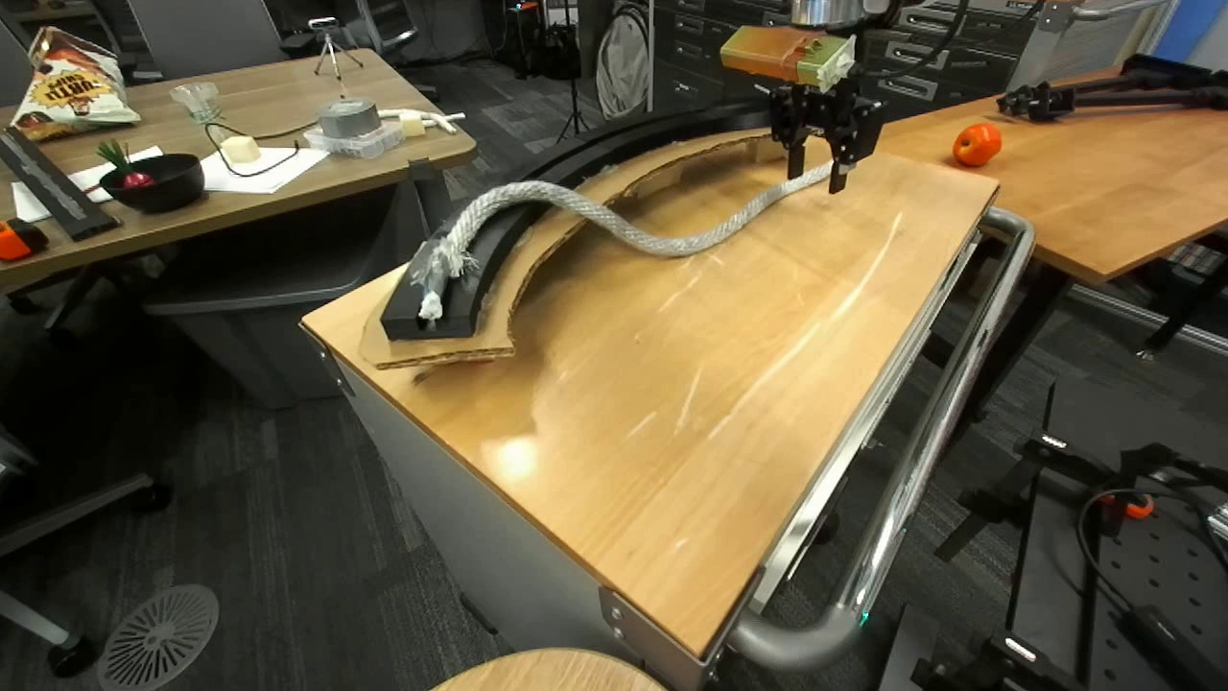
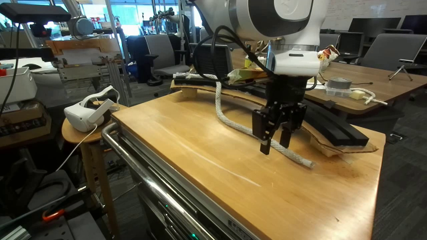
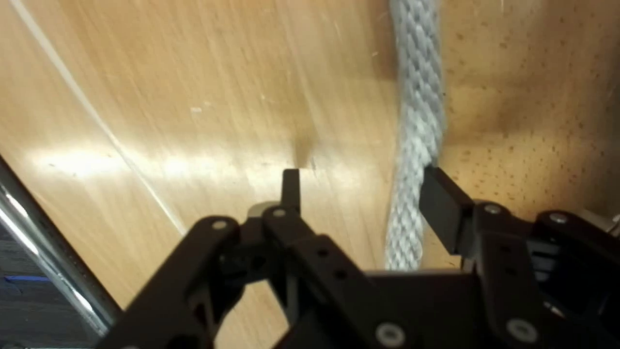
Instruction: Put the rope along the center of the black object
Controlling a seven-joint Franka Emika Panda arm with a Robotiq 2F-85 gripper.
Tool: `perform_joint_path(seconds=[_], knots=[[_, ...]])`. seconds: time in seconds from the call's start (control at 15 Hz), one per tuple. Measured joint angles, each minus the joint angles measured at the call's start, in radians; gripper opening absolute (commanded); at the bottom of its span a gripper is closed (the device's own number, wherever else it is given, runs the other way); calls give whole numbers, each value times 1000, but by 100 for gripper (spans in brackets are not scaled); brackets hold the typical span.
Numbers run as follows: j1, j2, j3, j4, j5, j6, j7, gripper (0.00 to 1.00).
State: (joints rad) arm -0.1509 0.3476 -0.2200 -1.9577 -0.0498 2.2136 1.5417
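Wrist view: 1 pincer (image 3: 363, 194), fingers (image 3: 290, 191) set wide apart, nothing held; 1 rope (image 3: 419, 97), braided, silvery-grey, seen between those fingers and just beside 1 fingertip; contact we cannot confirm; in an exterior view, 1 grooved black track (image 1: 614, 149), arc-shaped, on a cardboard strip (image 1: 496, 331); the rope's frayed end (image 1: 456, 257) lies on the track, its middle bows off over the desk (image 1: 624, 384); in an exterior view, the rope's plain end (image 2: 310, 163), lying on the desk, not on the track.

We judge the step in hand to be the grasp of that loose stretch; hazards, by our reckoning: 1, lopsided closing, because the rope sits to 1 side of the opening and a finger may shove it before trapping it; 2, a miss or a scrape, should the fingertips run too high or too low; they are now low over the desk; 3, the frayed end dragged off, if it is merely laid and the lift pulls hard; any fastening we cannot make out; 4, a tail drooping beyond the grip, liable to land outside the centre; 5, spring in the thick rope, likely to pop a placed curve loose upon release; 6, a bump against the cardboard strip, whose raised edge could catch a low pass and shift the track.
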Motion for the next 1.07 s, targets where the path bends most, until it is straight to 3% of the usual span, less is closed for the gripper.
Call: perform_joint_path(seconds=[0.13, 0.27, 0.4, 0.47, 0.8, 1.07], knots=[[3, 6, 0, 0, -9, 28, 14, 69], [8, 13, -1, -1, -21, 56, 30, 64], [11, 21, -2, -1, -31, 76, 43, 39], [13, 25, -3, -1, -39, 84, 51, 38], [17, 31, -6, 1, -55, 108, 73, 0], [18, 31, -8, 1, -55, 110, 76, 3]])
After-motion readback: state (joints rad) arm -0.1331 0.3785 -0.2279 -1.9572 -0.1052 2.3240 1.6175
